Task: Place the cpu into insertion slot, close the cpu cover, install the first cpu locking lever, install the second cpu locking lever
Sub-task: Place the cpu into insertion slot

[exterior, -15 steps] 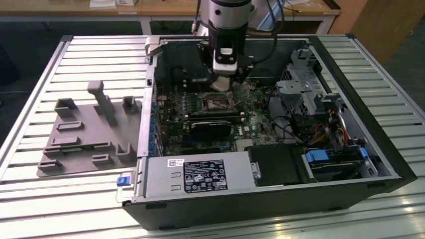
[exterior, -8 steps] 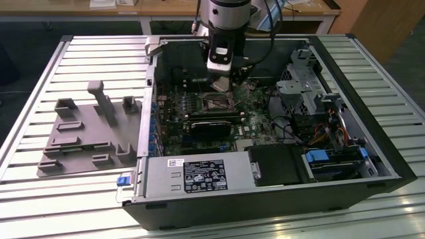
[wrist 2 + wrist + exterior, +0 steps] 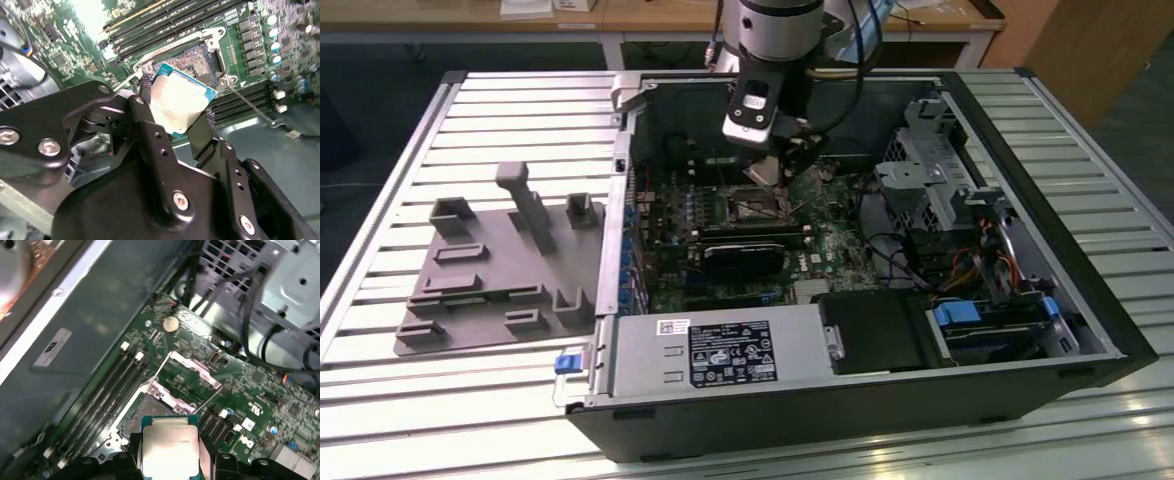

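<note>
Fingers (image 3: 146, 112) of the gripper (image 3: 176, 111) were seen clamped on the chip (image 3: 181, 100), pressed against two opposite edges with the silvery top left bare. In the second wrist view the chip was held tilted just above the socket (image 3: 194, 54), apart from it, and part of the dark centre was left uncovered beyond the chip's far edge. In the first wrist view the cover plate (image 3: 196, 368) was found swung open behind the socket, with green board visible through its window. In the exterior view the arm was reached down into the open computer case (image 3: 1081, 330), over the motherboard (image 3: 670, 215).

The chip is judged to be light, thin and stiff, with a smooth top that could slip under a loose hold. The edges are judged the right place to be gripped, since the underside and the socket's contacts are likely to be easily damaged.
</note>
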Tool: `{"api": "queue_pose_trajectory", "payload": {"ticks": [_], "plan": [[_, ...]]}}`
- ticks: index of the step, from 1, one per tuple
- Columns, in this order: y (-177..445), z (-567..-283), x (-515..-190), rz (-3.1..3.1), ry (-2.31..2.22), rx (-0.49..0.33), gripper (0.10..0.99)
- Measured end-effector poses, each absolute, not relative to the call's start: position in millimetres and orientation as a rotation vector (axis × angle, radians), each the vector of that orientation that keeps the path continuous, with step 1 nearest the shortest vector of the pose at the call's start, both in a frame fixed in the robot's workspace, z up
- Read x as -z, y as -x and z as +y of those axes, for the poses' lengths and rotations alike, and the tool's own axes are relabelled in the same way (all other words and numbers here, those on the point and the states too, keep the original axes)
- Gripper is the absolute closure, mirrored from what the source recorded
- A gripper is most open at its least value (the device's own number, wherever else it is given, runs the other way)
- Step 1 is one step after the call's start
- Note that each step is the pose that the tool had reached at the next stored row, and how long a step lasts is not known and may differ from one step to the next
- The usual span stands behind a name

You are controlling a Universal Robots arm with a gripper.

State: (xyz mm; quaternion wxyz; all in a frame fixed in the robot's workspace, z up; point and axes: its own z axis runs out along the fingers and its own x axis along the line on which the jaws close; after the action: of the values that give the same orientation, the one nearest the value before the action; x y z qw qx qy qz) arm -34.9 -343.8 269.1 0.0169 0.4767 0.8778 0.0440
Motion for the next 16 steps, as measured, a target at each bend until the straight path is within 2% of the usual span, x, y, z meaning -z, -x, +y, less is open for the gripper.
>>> {"api": "queue_pose_trajectory", "payload": {"ticks": [16], "plan": [[34.9,-343.8,-260.8,2.475,-1.855,-0.127,0.549]]}}
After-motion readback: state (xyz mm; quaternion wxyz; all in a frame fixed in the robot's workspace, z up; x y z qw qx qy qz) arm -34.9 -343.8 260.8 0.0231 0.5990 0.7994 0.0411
